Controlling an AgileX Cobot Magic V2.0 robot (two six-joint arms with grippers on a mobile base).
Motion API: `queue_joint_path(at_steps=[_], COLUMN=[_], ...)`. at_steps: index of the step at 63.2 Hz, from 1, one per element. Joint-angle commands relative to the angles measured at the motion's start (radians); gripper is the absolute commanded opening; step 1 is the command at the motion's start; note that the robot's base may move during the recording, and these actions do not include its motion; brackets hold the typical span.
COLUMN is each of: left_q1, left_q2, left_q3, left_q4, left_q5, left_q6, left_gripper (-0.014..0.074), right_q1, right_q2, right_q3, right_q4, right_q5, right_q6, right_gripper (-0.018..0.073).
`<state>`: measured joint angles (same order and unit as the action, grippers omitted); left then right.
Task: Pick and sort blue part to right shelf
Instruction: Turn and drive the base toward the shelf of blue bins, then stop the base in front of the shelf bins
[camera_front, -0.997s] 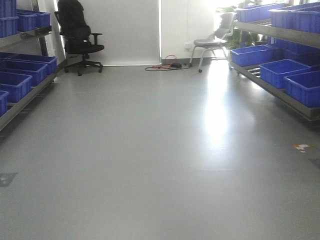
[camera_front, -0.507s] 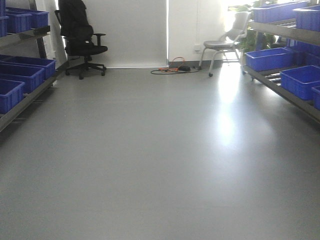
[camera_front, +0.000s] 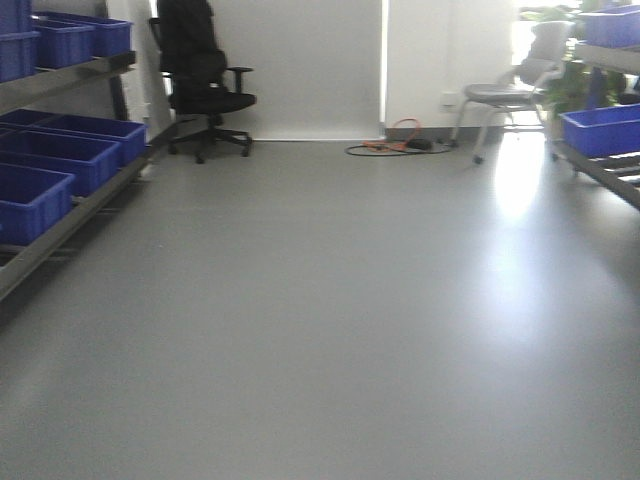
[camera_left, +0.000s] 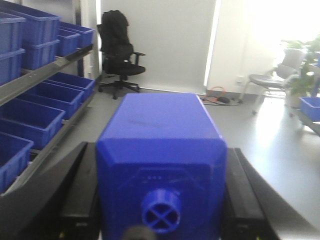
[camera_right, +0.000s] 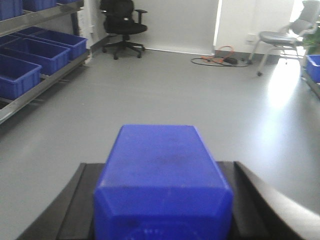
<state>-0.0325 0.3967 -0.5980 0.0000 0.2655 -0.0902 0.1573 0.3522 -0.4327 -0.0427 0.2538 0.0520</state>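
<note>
Knob (camera_left: 161, 211) on blue block (camera_left: 160, 145) held by left fingers (camera_left: 80, 192), right fingers (camera_right: 76, 210) holding likely blue part (camera_right: 162, 172), partly cropped

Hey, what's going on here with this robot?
A two-armed mobile robot is in an aisle between a left shelf and the right shelf, both holding blue bins. The left gripper is shut on a knobbed block. The right gripper is shut on the blue part, whose cap end is cut off by the frame. Neither block is shelved yet.
</note>
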Motion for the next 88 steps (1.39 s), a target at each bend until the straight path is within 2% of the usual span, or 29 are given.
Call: queue_joint_path(at_steps=[1,88], left_q1=[0.002,0.002], left_q2=[0.01,0.01], left_q3=[-0.028,-0.028], left_q4=[0.0,0.0], left_q5=[-0.094,-0.094], left_q6=[-0.001,-0.001], left_gripper=[0.0312,0.0312], right_q1=[-0.008,-0.008], right_q2=[0.004,0.004], right_q3=[-0.029,-0.029], right_q4=[-0.007,-0.007], right_q5=[-0.094,-0.094], right_q6=[0.001,0.001], right_gripper=[0.03,0.03])
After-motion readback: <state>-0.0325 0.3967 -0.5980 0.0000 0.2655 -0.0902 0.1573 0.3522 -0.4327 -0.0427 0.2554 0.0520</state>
